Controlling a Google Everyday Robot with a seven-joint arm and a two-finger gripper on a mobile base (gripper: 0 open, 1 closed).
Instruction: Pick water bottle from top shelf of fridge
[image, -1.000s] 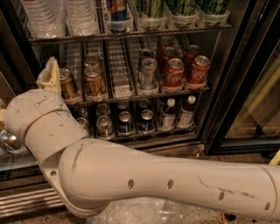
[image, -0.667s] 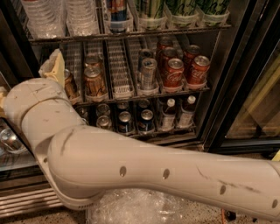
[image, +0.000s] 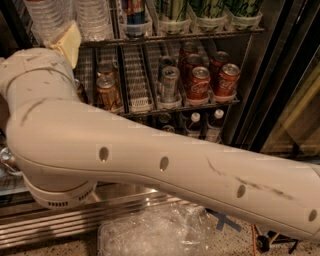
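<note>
Clear ribbed water bottles (image: 92, 17) stand at the left end of the top shelf (image: 200, 36) of the fridge (image: 250, 75); their caps are cut off by the top edge. My big white arm (image: 150, 155) crosses the whole foreground from the lower right to the upper left. The gripper (image: 66, 42) shows only as a cream-coloured tip at the upper left, at the front edge of the top shelf, just below and in front of the water bottles. The rest of it is hidden behind the arm.
Tall green cans (image: 210, 10) and a blue can (image: 132, 12) share the top shelf. Soda cans (image: 200, 82) fill the middle rack and small white-capped bottles (image: 192, 122) the lower one. An open glass door (image: 295, 100) stands on the right. A clear plastic bag (image: 160, 232) lies on the floor.
The arm has swung upward and to the left. The gripper tip has risen from the middle rack's left end to the front edge of the top shelf.
</note>
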